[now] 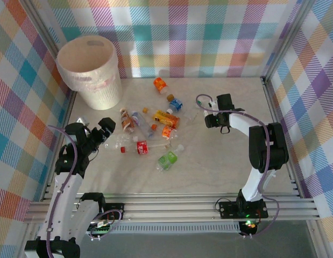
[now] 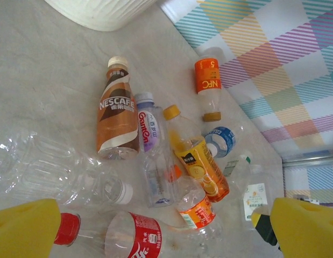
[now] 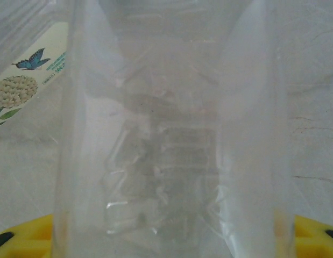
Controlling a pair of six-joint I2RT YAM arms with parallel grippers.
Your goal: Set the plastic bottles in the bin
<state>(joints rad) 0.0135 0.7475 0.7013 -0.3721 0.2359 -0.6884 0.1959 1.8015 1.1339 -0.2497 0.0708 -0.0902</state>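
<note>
Several plastic bottles (image 1: 150,126) lie scattered mid-table. The cream-white bin (image 1: 91,70) stands at the back left, and its wall (image 2: 101,11) also edges the left wrist view. My left gripper (image 1: 99,131) is open at the left end of the pile. Between its yellow fingers (image 2: 26,228) lie a red-labelled clear bottle (image 2: 136,234) and an orange-labelled one (image 2: 196,209). My right gripper (image 1: 206,121) is low at the right of the pile. In its wrist view a crumpled clear bottle (image 3: 171,134) sits between the yellow fingertips, gripper (image 3: 166,236) shut on it.
A brown coffee bottle (image 2: 117,115), an orange juice bottle (image 2: 207,80) and a green-labelled bottle (image 1: 167,159) lie among the others. Plaid walls enclose the table on three sides. An aluminium rail (image 1: 171,207) runs along the near edge.
</note>
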